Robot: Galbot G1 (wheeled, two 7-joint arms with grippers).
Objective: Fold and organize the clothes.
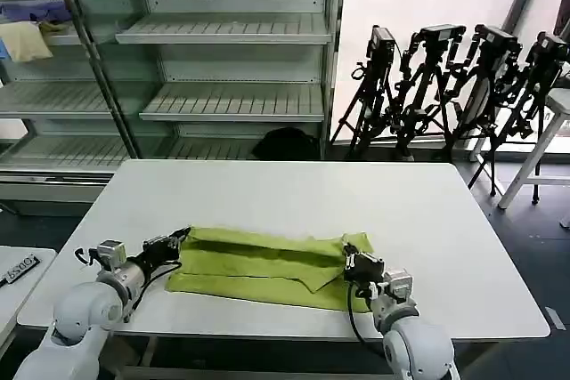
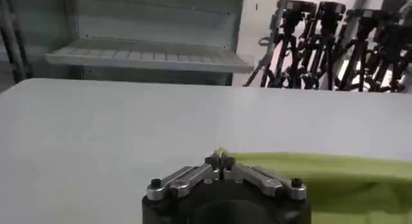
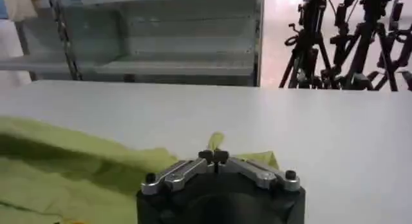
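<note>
You have the lime yellow-green shirt (image 1: 267,266) lying on the smooth white counter (image 1: 294,198) near its front edge, folded into a long, rumpled band of thin, soft fabric. Your left gripper (image 1: 183,236) has its jaws pinched closed on the band's left corner; your right gripper (image 1: 349,260) nips a small peak of cloth at the right end.

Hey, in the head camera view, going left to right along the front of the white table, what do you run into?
Left tool, pinching the shirt's left end → lime yellow-green, thin-fabric folded shirt → right tool, clamped on the shirt's right end → bare white table.
</note>
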